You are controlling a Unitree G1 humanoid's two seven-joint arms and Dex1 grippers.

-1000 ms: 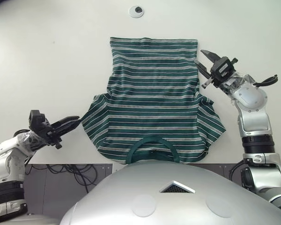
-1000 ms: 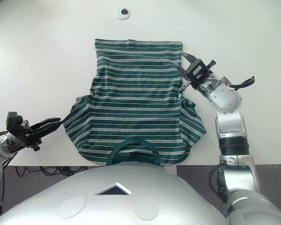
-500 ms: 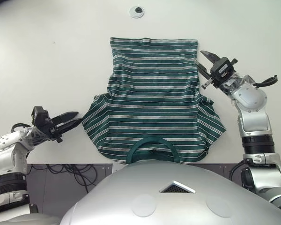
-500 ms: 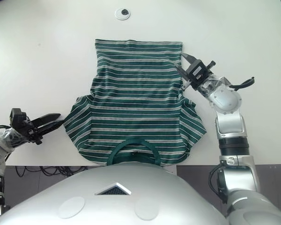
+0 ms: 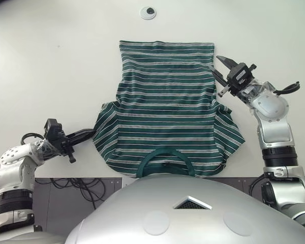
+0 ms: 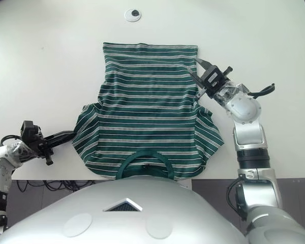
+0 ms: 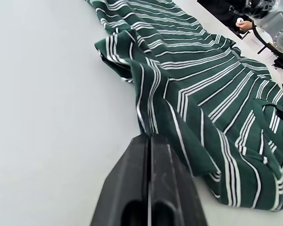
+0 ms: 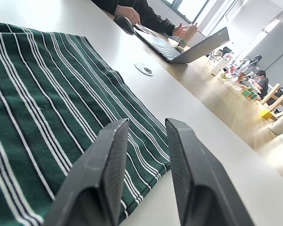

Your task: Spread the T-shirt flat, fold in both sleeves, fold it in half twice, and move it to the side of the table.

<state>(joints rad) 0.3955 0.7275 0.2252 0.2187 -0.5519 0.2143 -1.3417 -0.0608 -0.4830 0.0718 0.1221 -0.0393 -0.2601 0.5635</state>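
Pressed together, the fingers of the left hand (image 5: pixel 88 132) meet the outer edge of the left sleeve (image 5: pixel 104 124) of the T-shirt (image 5: pixel 165 107), low over the counter (image 5: pixel 51 61) near its front edge. In the left wrist view the two black fingers (image 7: pixel 137 188) lie flush against each other, their tip right at the striped hem. The edge of the sleeve is caught between them.

On the other side, the right hand (image 5: pixel 215 62) is spread, its fingers apart over the shirt's right edge, about level with the lower body of the garment. The right wrist view looks between the two dark fingers (image 8: pixel 108 160) at striped cloth and bare counter, and nothing is held between them.

The dark green T-shirt with thin white stripes lies in the middle of the white counter, collar (image 5: pixel 165 160) toward the robot and bottom hem toward the far side. Its body is mostly flat. The right sleeve (image 5: pixel 231 129) is rumpled, and the left sleeve is bunched at its edge.

A small round grommet (image 5: pixel 148 12) sits in the counter beyond the hem. Dark cables (image 5: pixel 76 185) hang below the near edge, and an open laptop (image 8: pixel 188 44) stands farther along the counter.
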